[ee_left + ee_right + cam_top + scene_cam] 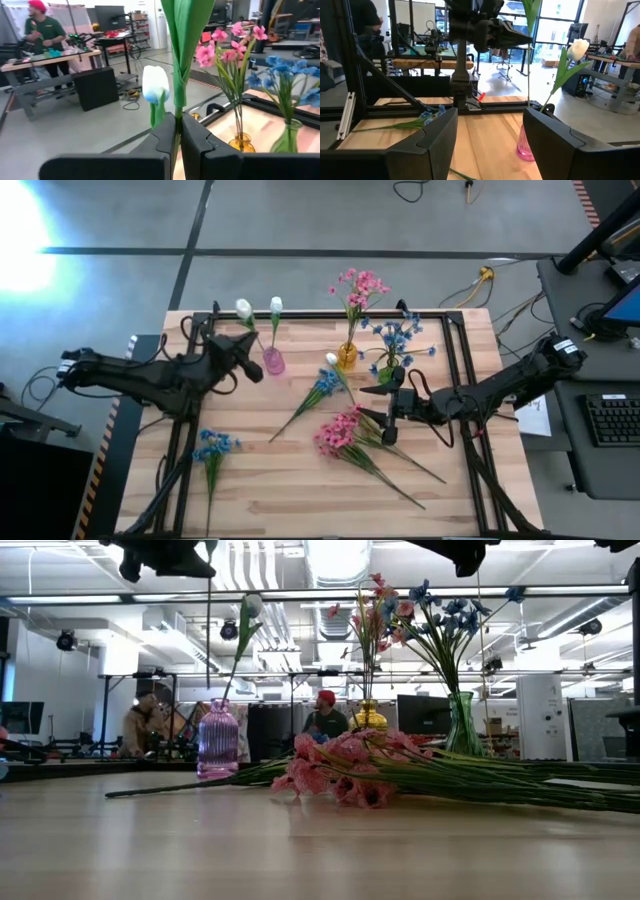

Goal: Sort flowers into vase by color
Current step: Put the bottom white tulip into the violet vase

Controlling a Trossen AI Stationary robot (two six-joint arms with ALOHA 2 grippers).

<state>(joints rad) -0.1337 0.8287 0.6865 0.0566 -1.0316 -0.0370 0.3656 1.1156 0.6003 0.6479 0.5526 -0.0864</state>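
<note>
Left hand (246,352) pinching a white flower (244,308) high on its stem; light, floppy, top-heavy. Right hand (385,412) half open, empty, over tabletop middle.

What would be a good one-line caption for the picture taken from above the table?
Left gripper holds a white flower above the pink vase; right gripper waits open near loose pink flowers.

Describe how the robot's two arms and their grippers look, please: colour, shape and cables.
Both arms are dark, jointed segments with black cables running along them. The left gripper has two flat, matte black fingers with stepped edges. The right gripper has the same blocky black fingers, angular and wide at the base.
</note>
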